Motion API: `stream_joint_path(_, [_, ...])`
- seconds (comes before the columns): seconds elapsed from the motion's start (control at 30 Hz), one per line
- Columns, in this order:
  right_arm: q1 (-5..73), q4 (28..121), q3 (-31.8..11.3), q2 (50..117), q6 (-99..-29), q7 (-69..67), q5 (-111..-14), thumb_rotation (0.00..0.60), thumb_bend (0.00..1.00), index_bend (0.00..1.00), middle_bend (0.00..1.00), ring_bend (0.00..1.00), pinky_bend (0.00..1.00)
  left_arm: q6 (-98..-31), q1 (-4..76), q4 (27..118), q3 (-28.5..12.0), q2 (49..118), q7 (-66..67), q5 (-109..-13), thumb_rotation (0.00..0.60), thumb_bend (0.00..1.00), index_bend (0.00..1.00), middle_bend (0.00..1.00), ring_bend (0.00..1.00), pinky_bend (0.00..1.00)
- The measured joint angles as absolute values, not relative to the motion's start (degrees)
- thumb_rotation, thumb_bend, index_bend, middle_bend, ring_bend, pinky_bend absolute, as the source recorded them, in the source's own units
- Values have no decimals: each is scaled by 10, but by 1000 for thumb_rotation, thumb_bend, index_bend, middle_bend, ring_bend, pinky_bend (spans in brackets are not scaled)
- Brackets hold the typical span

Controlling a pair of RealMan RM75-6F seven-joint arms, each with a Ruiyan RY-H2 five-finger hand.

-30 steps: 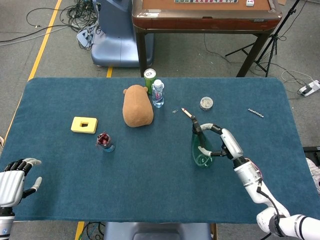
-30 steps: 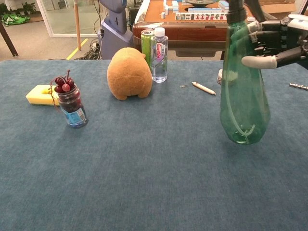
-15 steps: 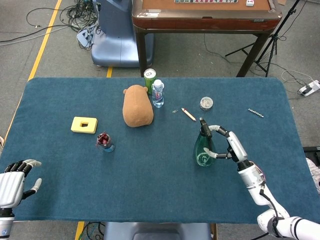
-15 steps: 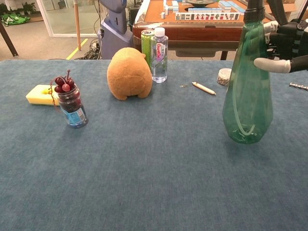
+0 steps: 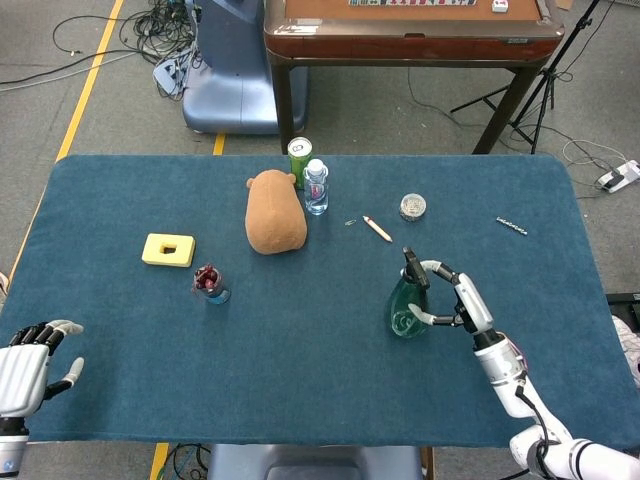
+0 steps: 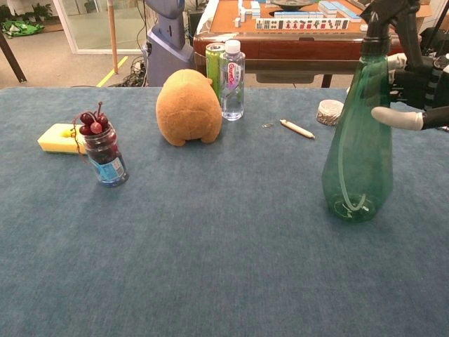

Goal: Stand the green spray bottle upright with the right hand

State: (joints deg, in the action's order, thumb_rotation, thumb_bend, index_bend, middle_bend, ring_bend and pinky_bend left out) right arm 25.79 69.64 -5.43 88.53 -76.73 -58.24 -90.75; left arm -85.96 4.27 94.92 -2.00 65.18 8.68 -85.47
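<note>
Two hands show, at opposite sides of the blue table (image 5: 300, 380): the right hand (image 5: 462, 300) reaches in from the near right corner, its fingers wrapped around the green spray bottle (image 5: 406, 305), which stands upright on the right half of the cloth, base on the surface. Open cloth lies around the bottle on all sides, and it stands well apart from the far and right edges. The left hand (image 5: 22, 370) rests at the near left corner, just at the table edge, holding nothing, fingers loosely apart. From the chest view the bottle (image 6: 359, 151) shows its black trigger head, inner tube and bulbous base, and the right hand (image 6: 421, 84) shows only as fingers against its upper neck; whether they press firmly cannot be told. The left hand does not show there. Toward the far edge stand a green can (image 5: 299, 158) and a clear water bottle (image 5: 316, 186), touching or nearly so, with a brown plush toy (image 5: 274, 212) just in front. A pencil (image 5: 377, 228) and a small round tin (image 5: 412, 206) lie beyond the spray bottle; a jar of cherries (image 5: 210, 284) and a yellow sponge (image 5: 168, 249) sit well to the left.
</note>
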Motion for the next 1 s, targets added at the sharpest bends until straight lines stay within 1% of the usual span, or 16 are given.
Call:
stream_joint_path(0.1, [257,693,-51,886,-770,-583,-910,600,106,545,361,236,205,-859,43,948,-20,652,85,-855,600,343,350,306,262,245])
stream_joint_path(0.2, [253,692,-47,886,-776,-580,-913,600,60,511,342,208,176,-858,44,946,-20,653,80,-856,600,344,350,306,262,245])
stream_joint_path(0.33, [247,692,-43,884,-784,-580,-913,600,27,474,320,192,160,-858,45,945,-20,654,78,-857,600,343,349,306,262,245])
stream_joint_path(0.7, [227,703,-33,864,-808,-573,-917,600,18,425,292,171,150,-855,49,949,-21,655,84,-860,600,343,349,306,262,245])
stream_joint_path(0.87, [222,710,-25,849,-808,-560,-921,600,15,349,246,128,110,-856,48,953,-20,654,86,-860,600,343,349,306,262,245])
stream_joint_path(1.0, [215,724,-20,831,-807,-546,-921,600,12,311,221,109,94,-855,48,954,-20,653,88,-861,600,343,349,306,262,245])
